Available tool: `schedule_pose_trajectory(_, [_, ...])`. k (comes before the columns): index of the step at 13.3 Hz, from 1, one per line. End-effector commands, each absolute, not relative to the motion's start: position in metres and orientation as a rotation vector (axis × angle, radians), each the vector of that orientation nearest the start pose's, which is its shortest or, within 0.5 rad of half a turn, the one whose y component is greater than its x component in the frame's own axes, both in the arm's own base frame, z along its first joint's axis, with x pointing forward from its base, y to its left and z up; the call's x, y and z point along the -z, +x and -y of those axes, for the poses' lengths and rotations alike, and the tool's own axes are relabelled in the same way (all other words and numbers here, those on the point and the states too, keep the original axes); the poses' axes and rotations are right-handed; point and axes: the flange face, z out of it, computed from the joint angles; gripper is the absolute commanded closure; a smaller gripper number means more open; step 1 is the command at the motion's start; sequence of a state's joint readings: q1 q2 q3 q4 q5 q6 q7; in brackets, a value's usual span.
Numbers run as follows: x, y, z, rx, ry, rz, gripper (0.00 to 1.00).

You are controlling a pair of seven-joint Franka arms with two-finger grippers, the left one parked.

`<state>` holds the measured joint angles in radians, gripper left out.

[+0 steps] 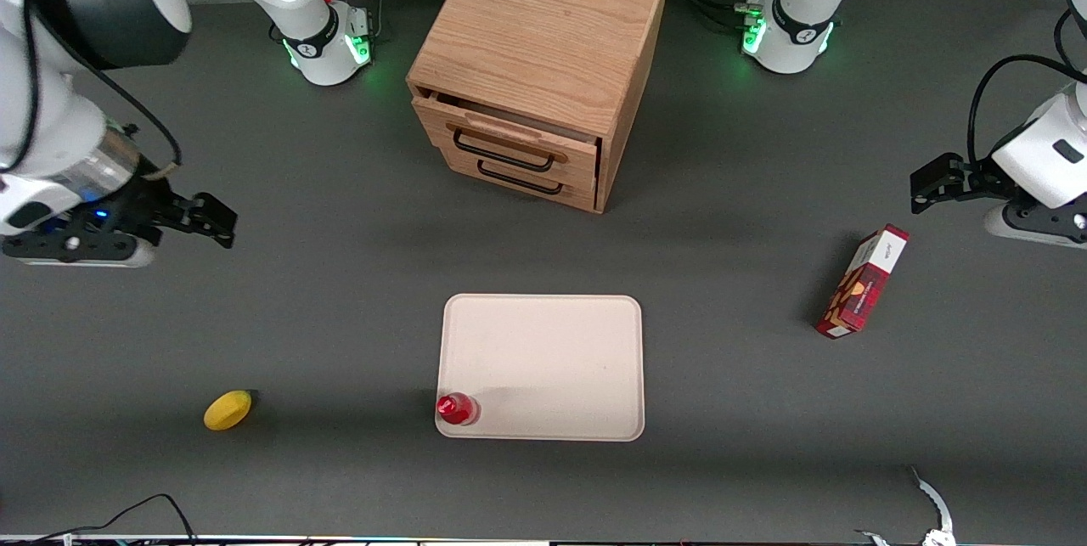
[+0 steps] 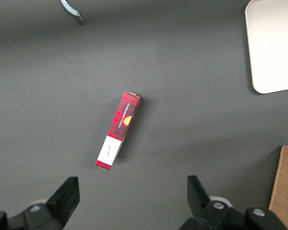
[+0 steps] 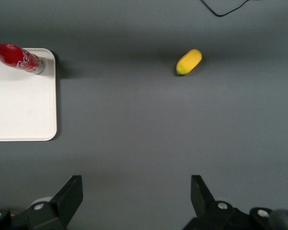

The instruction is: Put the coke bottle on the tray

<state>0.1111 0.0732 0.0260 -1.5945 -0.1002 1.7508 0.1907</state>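
The coke bottle [image 1: 456, 408], small, glossy red with a red cap, stands upright on the tray [image 1: 543, 359], in the tray corner nearest the front camera toward the working arm's end. The tray is flat, pale cream-pink, with a low rim. In the right wrist view the bottle [image 3: 17, 57] shows white lettering and stands on the tray's corner [image 3: 19, 110]. My right gripper [image 1: 212, 223] is open and empty, well away from the tray toward the working arm's end of the table; the wrist view shows its fingers spread wide over bare table [image 3: 137, 184].
A yellow lemon [image 1: 228, 409] lies on the table between my gripper and the front edge, beside the tray [image 3: 189, 62]. A wooden drawer cabinet [image 1: 543, 62] stands farther from the camera than the tray, its top drawer slightly open. A red-and-white carton [image 1: 862, 281] lies toward the parked arm's end.
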Motion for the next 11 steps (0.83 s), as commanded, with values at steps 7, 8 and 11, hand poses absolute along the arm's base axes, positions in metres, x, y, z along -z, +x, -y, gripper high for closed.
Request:
schedule_pose_trajectory(7, [-0.687,0.557,-0.017,0.102,-3.143,0.074,0.00])
schedule_pose_trajectory(8, [-0.700,0.551,-0.015,0.085,-3.141,0.067,0.00])
schedule_pose_trajectory(11, [-0.705,0.544,-0.032,0.052,-3.129,0.058,0.00])
